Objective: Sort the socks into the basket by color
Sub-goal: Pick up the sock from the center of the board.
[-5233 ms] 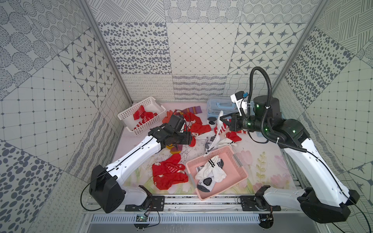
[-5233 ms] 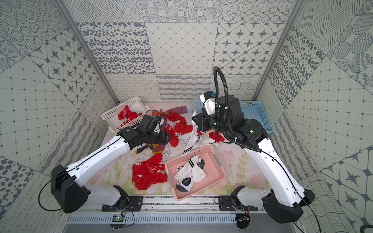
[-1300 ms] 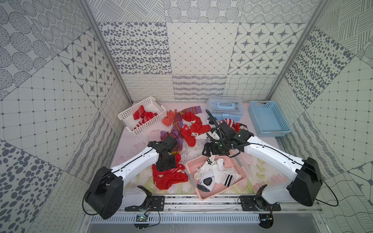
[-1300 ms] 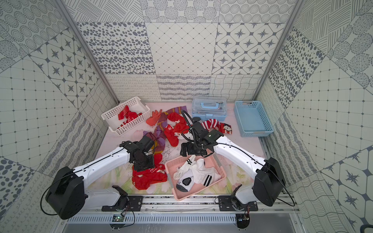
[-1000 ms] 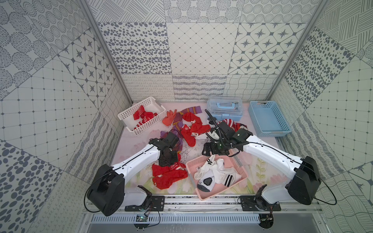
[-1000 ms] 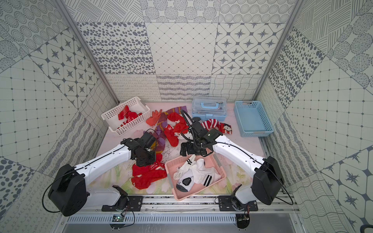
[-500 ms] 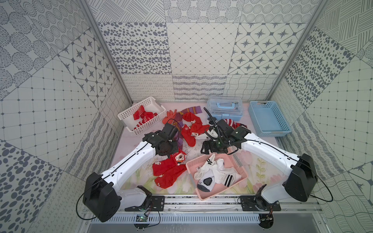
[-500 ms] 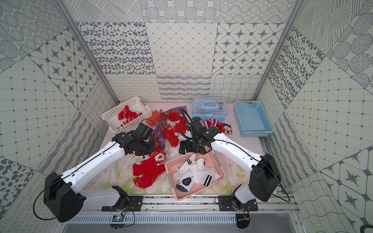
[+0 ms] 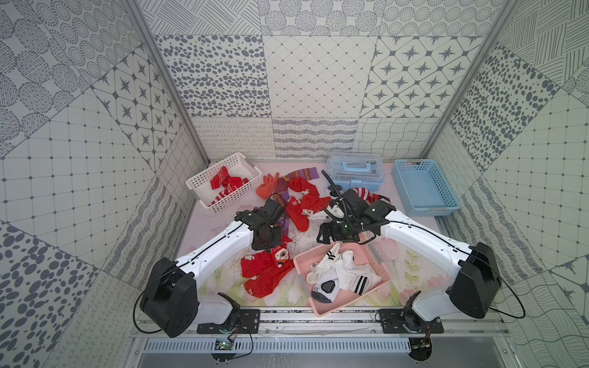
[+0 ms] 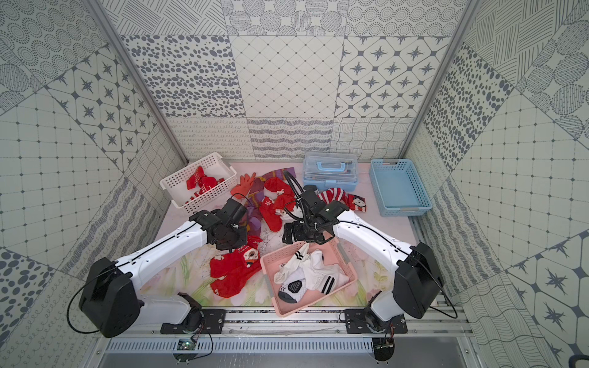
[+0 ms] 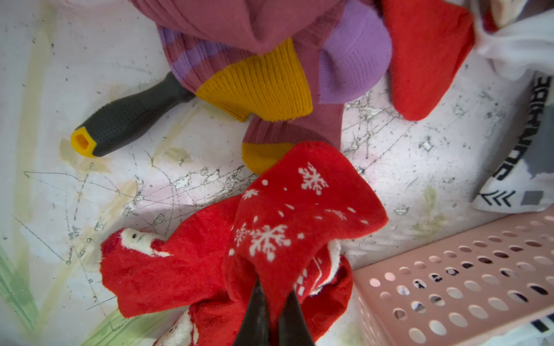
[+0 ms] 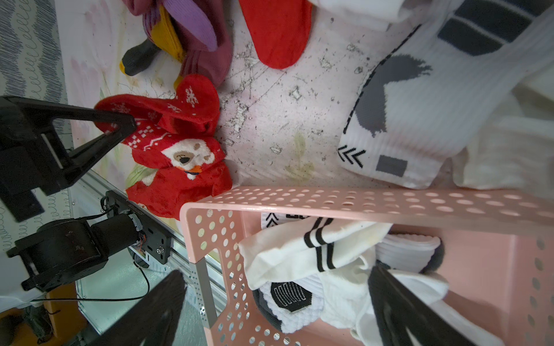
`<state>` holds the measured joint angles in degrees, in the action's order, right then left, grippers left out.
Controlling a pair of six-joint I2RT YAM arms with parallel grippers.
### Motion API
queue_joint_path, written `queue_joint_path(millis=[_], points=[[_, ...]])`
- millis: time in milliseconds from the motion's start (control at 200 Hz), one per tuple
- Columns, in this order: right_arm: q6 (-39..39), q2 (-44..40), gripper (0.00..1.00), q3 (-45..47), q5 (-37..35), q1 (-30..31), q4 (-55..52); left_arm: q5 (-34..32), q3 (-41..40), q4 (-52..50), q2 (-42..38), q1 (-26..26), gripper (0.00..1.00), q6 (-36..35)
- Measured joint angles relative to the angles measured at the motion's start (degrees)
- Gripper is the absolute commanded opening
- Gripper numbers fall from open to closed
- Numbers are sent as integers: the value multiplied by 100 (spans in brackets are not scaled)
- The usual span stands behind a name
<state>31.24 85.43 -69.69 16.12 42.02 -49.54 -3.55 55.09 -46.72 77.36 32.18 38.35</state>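
Top views — the left gripper (image 9: pixel 276 247) is pressed together on a red snowflake sock (image 9: pixel 280 255), which hangs just beneath it and trails onto a heap of red socks (image 9: pixel 266 275) on the mat. The white basket (image 9: pixel 204 191), already partly filled with red socks, is found well beyond the claw, up along the left arm's own side; the left arm is clearly the nearer one. In a top view the right gripper (image 10: pixel 294 237) is seen at the far rim of the pink basket (image 10: pixel 350 274), which is filled with white socks (image 10: pixel 306 277).

Left wrist view — the fingertips (image 11: pixel 257 302) are closed on the sock's edge; its long axis runs straight away from the claw, snowflake end outermost. Purple socks with yellow toes (image 11: pixel 257 84) are laid farther out, over a black tool handle (image 11: pixel 126 119).

Right wrist view — the fingers (image 12: pixel 162 305) are spread wide, nothing held; a loose white sock (image 12: pixel 401 131) is seen just past the basket wall.
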Motion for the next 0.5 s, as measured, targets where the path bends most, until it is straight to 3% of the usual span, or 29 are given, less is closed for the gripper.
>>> queue_joint_path(millis=[215,500], points=[[9,-68,98,50,2,0,2,-9,201,0,2,-2,0,-33],[2,-118,98,50,15,0,4,-31,1292,-149,17,-192,0,-321]])
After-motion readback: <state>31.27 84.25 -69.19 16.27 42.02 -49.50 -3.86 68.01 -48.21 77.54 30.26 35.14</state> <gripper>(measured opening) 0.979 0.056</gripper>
